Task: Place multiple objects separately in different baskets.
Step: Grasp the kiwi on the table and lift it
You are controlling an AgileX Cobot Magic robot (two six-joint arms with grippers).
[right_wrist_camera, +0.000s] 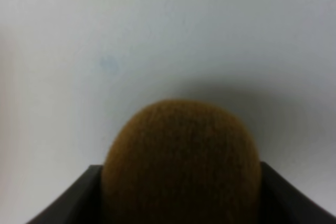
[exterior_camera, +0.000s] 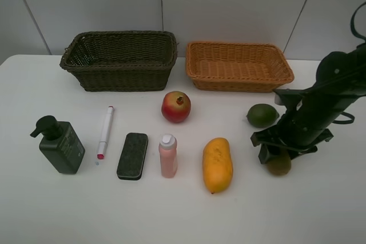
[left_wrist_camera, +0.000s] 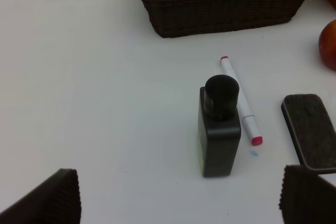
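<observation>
Kiwi [exterior_camera: 280, 166] is clamped between the closed jaws of the right gripper [exterior_camera: 274, 154], at four o'clock on the white table [exterior_camera: 171, 221], with the lime [exterior_camera: 262, 115] at eleven o'clock from it. The left gripper [left_wrist_camera: 178, 195] is held wide open, apart from the dark green pump bottle [left_wrist_camera: 219, 129]. A dark wicker basket [exterior_camera: 120, 78] and an orange wicker basket [exterior_camera: 240, 84] are seen at twelve o'clock.
</observation>
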